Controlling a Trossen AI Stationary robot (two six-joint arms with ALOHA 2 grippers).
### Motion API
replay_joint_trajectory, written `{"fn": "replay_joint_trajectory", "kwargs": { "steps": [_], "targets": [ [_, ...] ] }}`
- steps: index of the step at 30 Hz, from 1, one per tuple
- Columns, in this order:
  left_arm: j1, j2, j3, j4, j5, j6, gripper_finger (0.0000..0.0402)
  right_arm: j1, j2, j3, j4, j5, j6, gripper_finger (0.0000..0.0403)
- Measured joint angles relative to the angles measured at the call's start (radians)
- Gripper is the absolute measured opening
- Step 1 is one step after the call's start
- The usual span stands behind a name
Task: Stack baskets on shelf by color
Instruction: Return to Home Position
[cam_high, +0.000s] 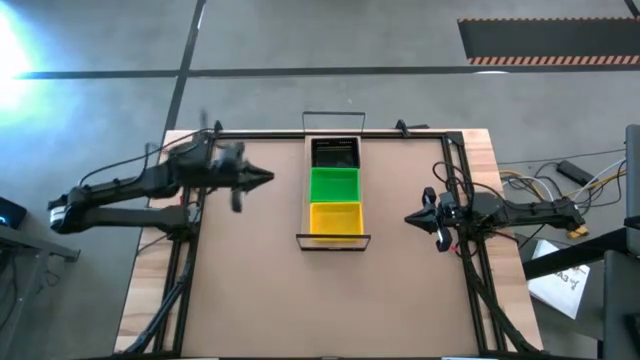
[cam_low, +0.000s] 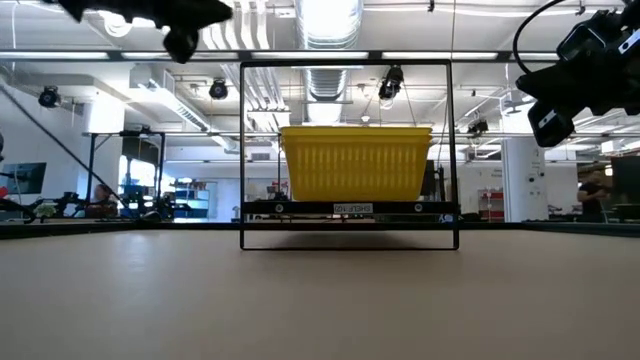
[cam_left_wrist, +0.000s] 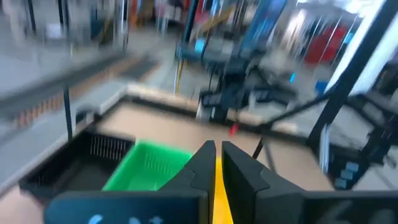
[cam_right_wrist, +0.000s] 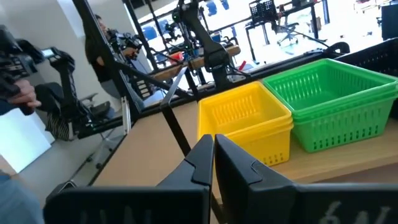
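Note:
Three stacks of baskets stand in a row on the shelf (cam_high: 333, 240) at the table's middle: black (cam_high: 335, 153) at the far end, green (cam_high: 334, 185) in the middle, yellow (cam_high: 335, 218) at the near end. The right wrist view shows nested rims on the green stack (cam_right_wrist: 336, 99) and the yellow stack (cam_right_wrist: 249, 121). The low view shows only the yellow stack (cam_low: 355, 160) on the shelf (cam_low: 350, 209). My left gripper (cam_high: 268, 180) hovers left of the green stack, shut and empty, as its wrist view confirms (cam_left_wrist: 217, 152). My right gripper (cam_high: 410, 217) waits right of the yellow stack, shut and empty (cam_right_wrist: 213, 146).
Black frame bars (cam_high: 330, 134) run along the table's far edge and down both sides. Cables and papers (cam_high: 565, 280) lie beyond the table's right edge. Bare tabletop (cam_high: 330, 300) stretches in front of the shelf. People sit in the room behind (cam_low: 100, 200).

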Motion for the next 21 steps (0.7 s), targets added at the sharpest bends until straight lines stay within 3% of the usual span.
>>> {"fn": "replay_joint_trajectory", "kwargs": {
  "steps": [3, 6, 13, 18, 21],
  "targets": [
    [0.0, -0.117, -0.126, 0.132, 0.001, 0.012, 0.0004, 0.0, 0.0, 0.0, 0.0, 0.0, 0.0, 0.0009],
    [0.0, -0.208, -0.232, 0.14, 0.001, 0.074, 0.0002, 0.0, 0.0, 0.0, 0.0, 0.0, 0.0, 0.0009],
    [-0.001, -0.312, -0.446, 0.225, 0.001, 0.06, 0.0005, 0.0, 0.0, -0.001, 0.0, 0.0, 0.0, 0.0009],
    [-0.001, -0.38, -0.611, 0.541, -0.027, 0.061, 0.0001, 0.0, 0.0, -0.001, -0.001, 0.0, 0.0, 0.0009],
    [-0.001, -0.409, -0.685, 0.642, -0.048, 0.06, 0.0, 0.0, 0.0, -0.001, -0.001, 0.0, 0.0, 0.0009]
  ]
}}
